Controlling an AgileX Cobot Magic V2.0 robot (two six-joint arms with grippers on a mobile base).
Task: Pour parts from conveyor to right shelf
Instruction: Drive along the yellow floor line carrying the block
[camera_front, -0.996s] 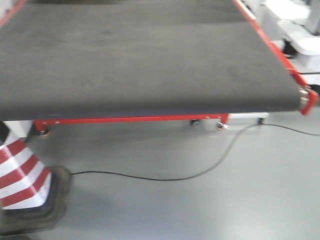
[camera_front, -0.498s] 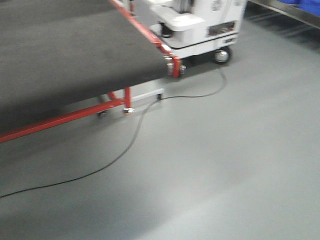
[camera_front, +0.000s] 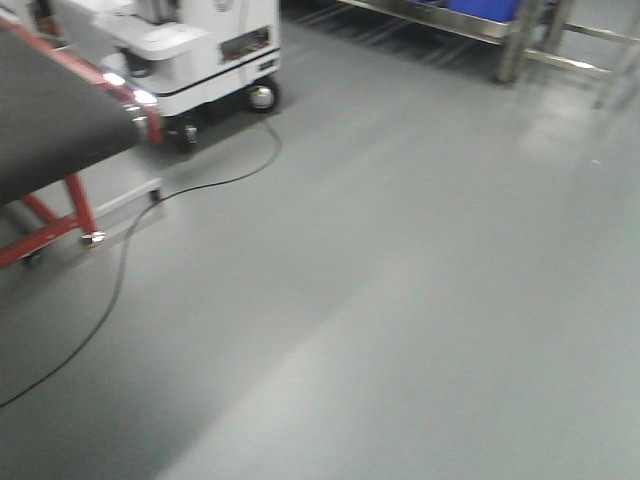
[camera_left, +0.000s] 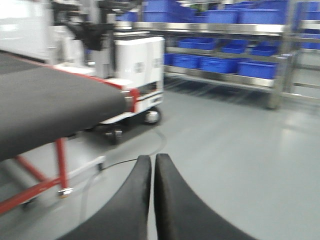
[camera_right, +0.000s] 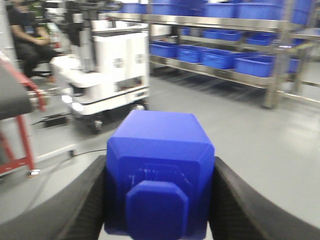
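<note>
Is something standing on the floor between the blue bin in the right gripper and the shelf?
Nothing visible. Bare grey floor leads from the blue bin to the shelf; the white mobile robot and a black cable sit off to the left.

The lower edge is cutting off the blue bin (camera_right: 160, 145) in my right pincer (camera_right: 160, 170), its inside hidden; blur is smearing the shelf (camera_right: 215, 22).
</note>
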